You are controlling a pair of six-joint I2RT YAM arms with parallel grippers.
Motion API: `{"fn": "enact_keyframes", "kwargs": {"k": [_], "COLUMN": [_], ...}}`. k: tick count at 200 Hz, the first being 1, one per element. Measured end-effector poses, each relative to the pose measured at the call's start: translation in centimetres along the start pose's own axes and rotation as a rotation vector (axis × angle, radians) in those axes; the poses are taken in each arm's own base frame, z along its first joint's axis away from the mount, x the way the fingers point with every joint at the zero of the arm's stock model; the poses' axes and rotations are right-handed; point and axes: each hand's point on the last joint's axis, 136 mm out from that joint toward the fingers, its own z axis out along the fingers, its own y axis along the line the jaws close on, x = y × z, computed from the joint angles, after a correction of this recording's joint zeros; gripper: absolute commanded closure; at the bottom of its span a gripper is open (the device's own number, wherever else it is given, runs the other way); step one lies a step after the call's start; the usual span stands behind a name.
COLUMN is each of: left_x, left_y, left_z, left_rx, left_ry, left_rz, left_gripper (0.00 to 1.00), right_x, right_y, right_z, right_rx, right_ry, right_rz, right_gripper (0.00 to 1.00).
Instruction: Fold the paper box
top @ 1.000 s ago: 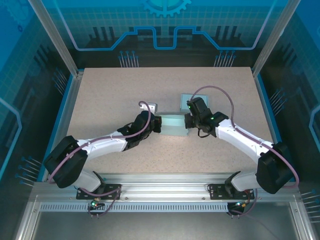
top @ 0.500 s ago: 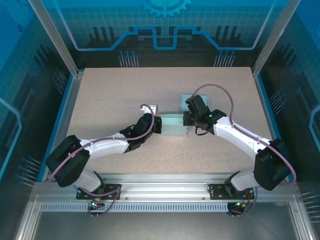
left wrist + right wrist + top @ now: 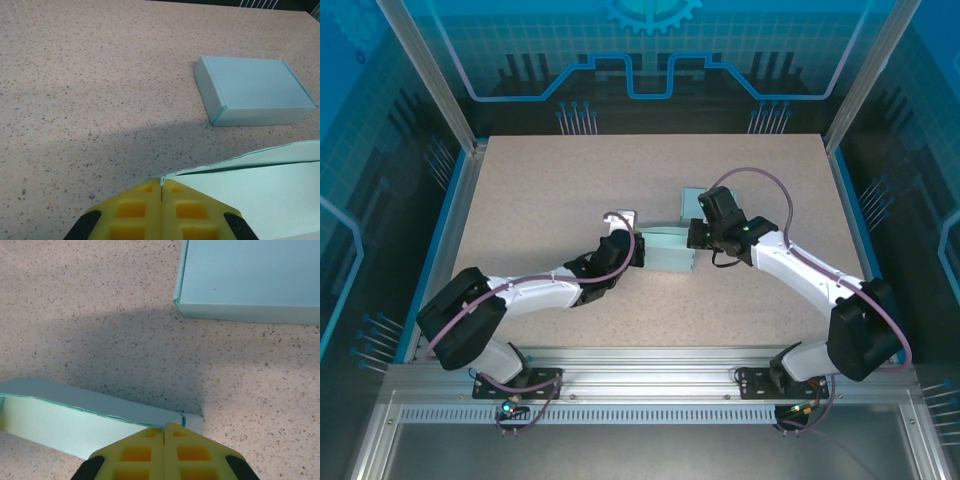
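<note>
Edges of pale green folded-paper box (image 3: 668, 255) are pinched by left gripper (image 3: 161, 182) and right gripper (image 3: 164, 429); speckled beige table (image 3: 540, 190) lies open around.

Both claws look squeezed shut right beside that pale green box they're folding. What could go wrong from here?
1. The left gripper and right gripper are shut at opposite ends of the half-folded paper box. Pushing inward from both sides might crumple its thin walls instead of creasing them.
2. A closed box lies just beyond it, and the right arm could bump it.
</note>
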Motion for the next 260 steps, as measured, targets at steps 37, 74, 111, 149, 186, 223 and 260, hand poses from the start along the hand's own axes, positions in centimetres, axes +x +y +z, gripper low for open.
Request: {"fn": "enact_keyframes", "kwargs": {"k": [37, 74, 111, 149, 186, 223, 260], "left_x": [0.0, 0.1, 0.7, 1.4, 1.4, 2.5, 3.2], "left_y": [0.2, 0.2, 0.3, -0.1, -0.3, -1.0, -1.4], "left_z": [0.0, -0.1, 0.1, 0.2, 0.1, -0.2, -0.4], "left_rx": [-0.017, -0.035, -0.054, -0.048, -0.04, -0.002, 0.035], "left_ry": [-0.008, -0.015, -0.011, 0.001, -0.002, 0.022, 0.028], "left_rz": [0.004, 0.028, 0.042, 0.051, 0.052, 0.065, 0.062], "left_gripper": [1.0, 1.0, 1.0, 1.0, 1.0, 1.0, 1.0], "right_x": [0.0, -0.1, -1.3, -1.7, -0.6, 3.2, 4.9], "right_y": [0.3, 0.4, 1.1, 1.3, 0.0, -2.2, -2.4], "right_z": [-0.3, -0.4, -1.2, -1.7, -0.6, 1.0, 0.4], "right_rx": [-0.019, -0.025, -0.061, -0.075, -0.048, -0.013, -0.03], "right_ry": [0.0, -0.003, -0.059, -0.087, -0.107, -0.06, -0.087], "right_rz": [0.004, 0.019, 0.025, 0.016, -0.003, -0.012, -0.033], "right_gripper": [0.98, 1.0, 1.0, 1.0, 1.0, 1.0, 1.0]}}
